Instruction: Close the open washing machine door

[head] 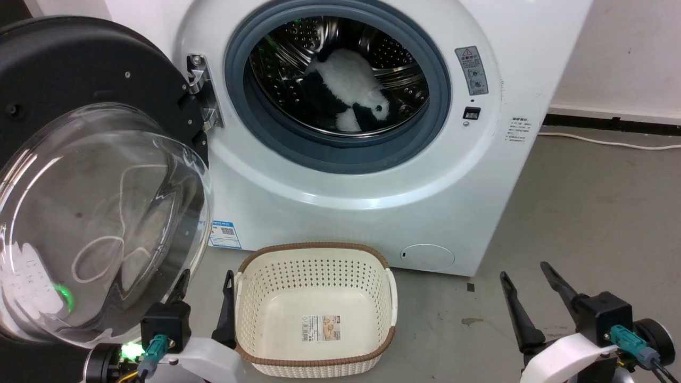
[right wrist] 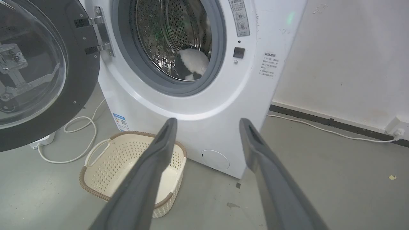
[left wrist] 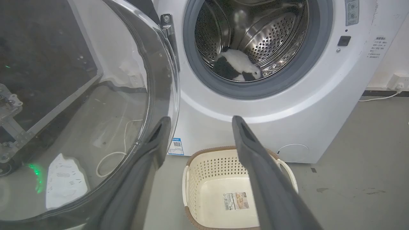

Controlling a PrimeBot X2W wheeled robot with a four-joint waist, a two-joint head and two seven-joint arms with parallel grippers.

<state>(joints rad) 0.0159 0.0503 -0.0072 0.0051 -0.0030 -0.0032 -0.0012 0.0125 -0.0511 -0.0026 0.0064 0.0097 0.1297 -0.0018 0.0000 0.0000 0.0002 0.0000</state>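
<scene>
Washing machine door (head: 101, 186), left rim off-frame

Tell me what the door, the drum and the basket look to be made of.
Door: matte black frame, probably plastic, around a clear bowl, glass or clear plastic; it is see-through and shows reflections. Drum: shiny perforated metal, likely stainless steel. Basket: cream perforated plastic with a brown woven-look rim, possibly moulded.
</scene>
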